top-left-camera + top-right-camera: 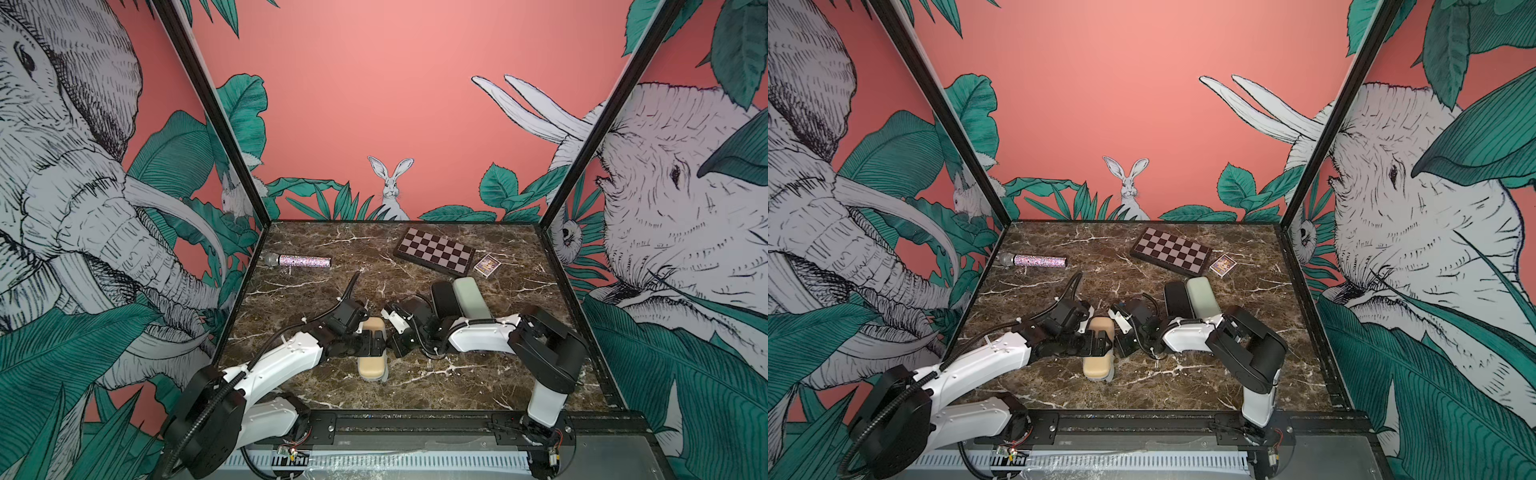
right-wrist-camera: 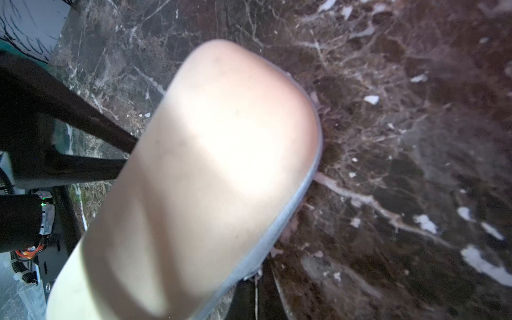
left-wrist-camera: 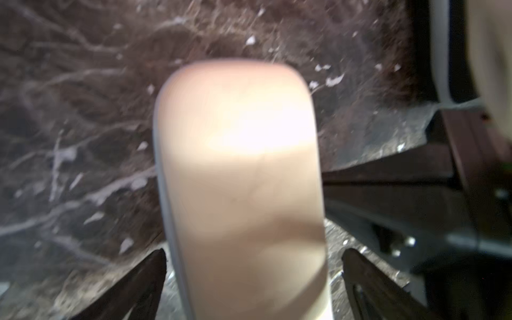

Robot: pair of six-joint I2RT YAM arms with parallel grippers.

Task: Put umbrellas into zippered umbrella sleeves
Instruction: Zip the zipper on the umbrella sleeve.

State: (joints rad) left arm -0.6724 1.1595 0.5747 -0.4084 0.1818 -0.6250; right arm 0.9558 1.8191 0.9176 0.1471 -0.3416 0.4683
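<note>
Left wrist view: my left gripper [image 3: 255, 251] stood spread astride beige sleeve [image 3: 241, 166]; right gripper [image 1: 388, 316] was closed. The beige sleeve was still being worked on, not done.

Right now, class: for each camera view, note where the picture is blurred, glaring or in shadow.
Left wrist view: the beige sleeve is out of focus, with white glare across its middle and a shadow band nearer the camera. Right wrist view: the sleeve is soft and glaring, the marble table clearer. Both top views: evenly lit, the chessboard crisp.
</note>
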